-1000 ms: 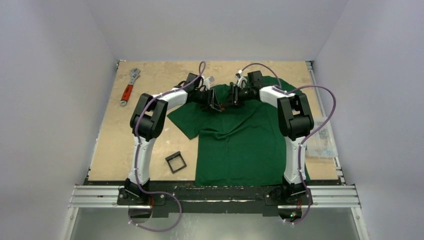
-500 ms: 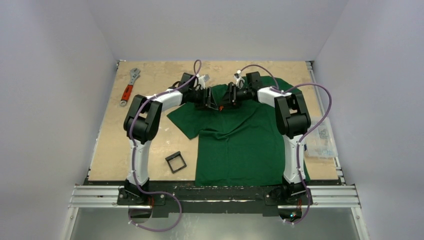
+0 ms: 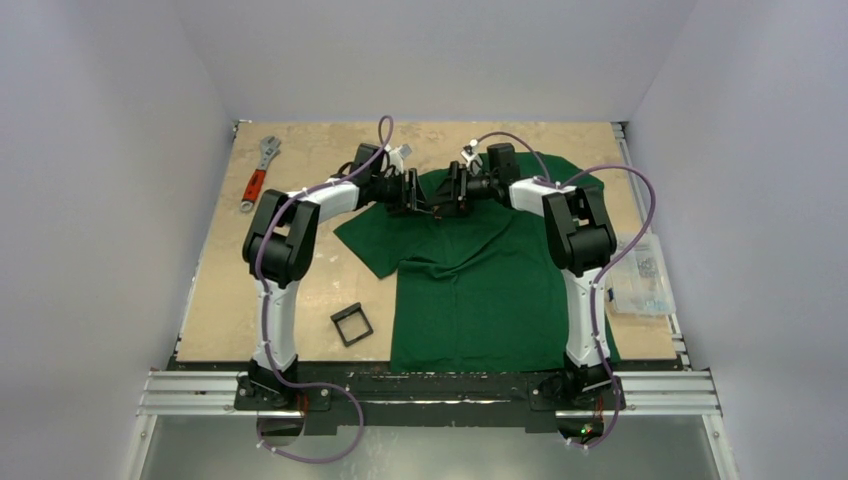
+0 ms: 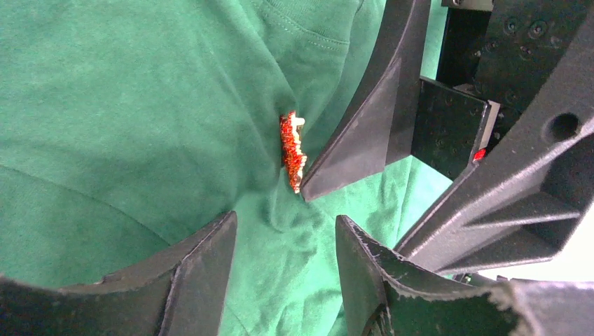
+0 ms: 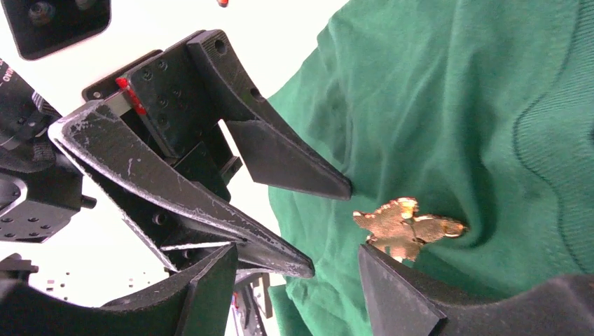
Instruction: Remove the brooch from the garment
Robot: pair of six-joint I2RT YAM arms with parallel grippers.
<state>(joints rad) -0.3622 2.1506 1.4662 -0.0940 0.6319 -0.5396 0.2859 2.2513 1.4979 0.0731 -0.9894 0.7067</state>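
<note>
- T-shirt (image 3: 480, 290): dark green, short-sleeved, laid flat on the table (image 3: 300, 270), with the collar on the side away from the arm bases.
- Brooch (image 4: 293, 150): a small orange-red jagged ornament on the T-shirt's chest cloth, just below the collar seam. The left wrist view shows it edge-on; in the right wrist view its face looks gold-toned.
- Left end effector (image 4: 286, 231): fingers spread, with only T-shirt cloth between them. The tips are just beside the brooch and do not touch it.
- Right end effector (image 5: 298, 260): fingers spread, pinching nothing. One fingertip is right at the brooch; contact cannot be confirmed.
- Both end effectors face each other tip to tip over the T-shirt's collar area.
- Red-handled wrench (image 3: 257, 172): well apart from the T-shirt, beyond its left sleeve.
- Black square frame (image 3: 351, 325): near the T-shirt's lower left edge, not touching it.
- Clear plastic box (image 3: 640, 275): just beside the T-shirt's right side.
</note>
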